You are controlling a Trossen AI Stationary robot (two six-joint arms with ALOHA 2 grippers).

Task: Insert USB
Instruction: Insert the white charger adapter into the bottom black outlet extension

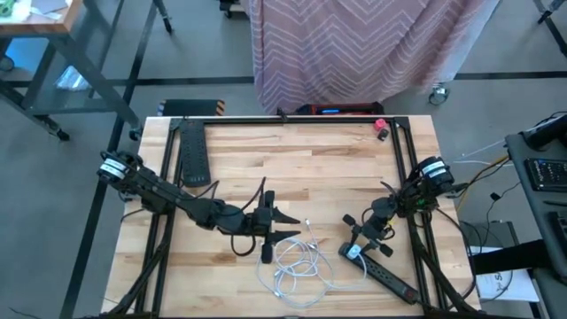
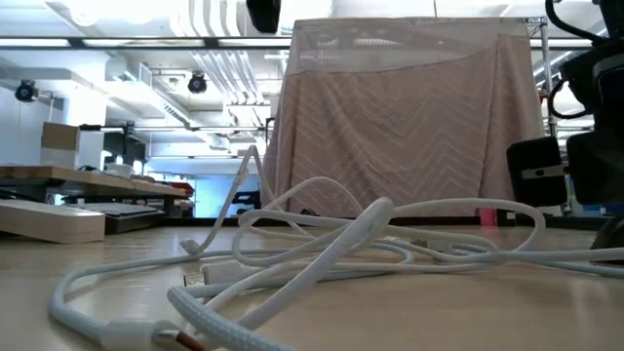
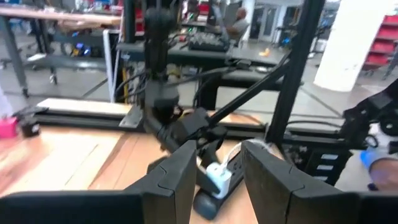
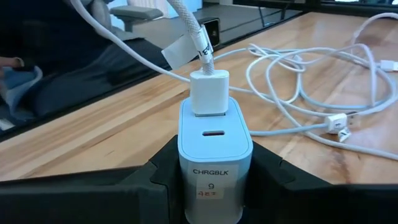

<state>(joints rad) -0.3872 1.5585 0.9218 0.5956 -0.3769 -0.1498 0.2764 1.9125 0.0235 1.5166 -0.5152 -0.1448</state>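
Observation:
A white charger block (image 4: 214, 155) labelled CHRGBLK sits at the end of a black power strip (image 1: 390, 275) at the table's near right, with my right gripper (image 1: 361, 241) shut on it. A white USB plug (image 4: 208, 93) is seated in the block's upper port; the port (image 4: 214, 134) below it is empty. The plug's white cable (image 1: 297, 261) lies in loose coils on the wood, with a free connector (image 4: 339, 121) resting flat. My left gripper (image 1: 285, 226) hovers open left of the coils, pointing level toward the block (image 3: 219, 177), with nothing between its fingers. My right gripper pinches the charger block by its two opposite side faces (image 4: 183, 168) between its two fingers (image 4: 273, 180), low on the body. The fingers come slanting down from the table's right. The block stands with its ports facing up; its underside is hidden by the fingers.
A long black bar (image 1: 193, 151) lies at the far left of the table. A small red object (image 1: 381, 127) sits at the far right corner. Black frame rails (image 1: 403, 168) run along the table's sides. A pink cloth (image 1: 354, 53) hangs beyond the far edge.

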